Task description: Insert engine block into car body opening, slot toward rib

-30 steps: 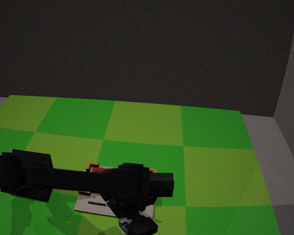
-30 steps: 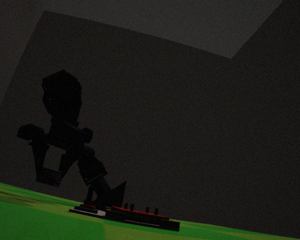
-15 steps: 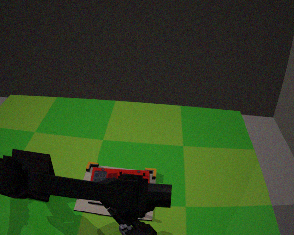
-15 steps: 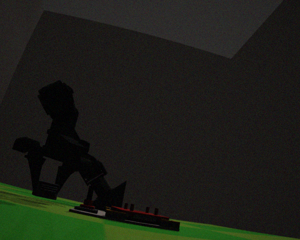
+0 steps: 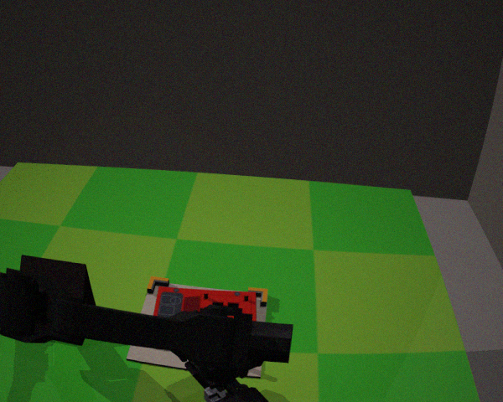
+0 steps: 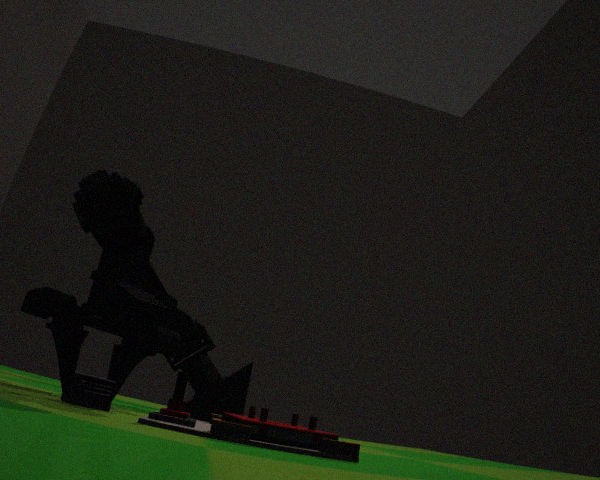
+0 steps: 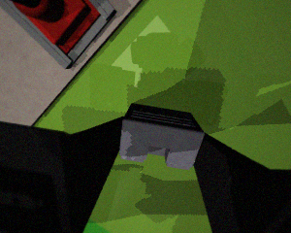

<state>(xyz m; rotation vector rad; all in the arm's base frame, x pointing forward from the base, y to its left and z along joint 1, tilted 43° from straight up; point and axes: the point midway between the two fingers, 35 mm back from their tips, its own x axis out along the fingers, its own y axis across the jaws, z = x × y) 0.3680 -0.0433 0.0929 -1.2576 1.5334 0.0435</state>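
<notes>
My gripper (image 6: 87,391) (image 7: 158,127) is shut on the engine block, a grey block (image 5: 215,393) (image 7: 160,138) with a dark ridged top and a notch in its lower edge. In the exterior view the dark block hangs upright between the fingertips, low over the green mat and left of the board; I cannot tell whether it touches the mat. The red car body (image 5: 228,296) (image 6: 285,424) lies flat on the pale board, partly hidden by the arm in the top view. I cannot make out its opening or rib for certain. It is out of the wrist view.
The pale board (image 5: 156,355) (image 6: 201,425) (image 7: 19,89) has orange and black corner brackets (image 5: 158,280) (image 5: 260,293) at the car body. A small red piece (image 7: 46,23) with a dark upright knob sits in a grey frame near the board's edge. The mat (image 5: 251,208) is checkered green.
</notes>
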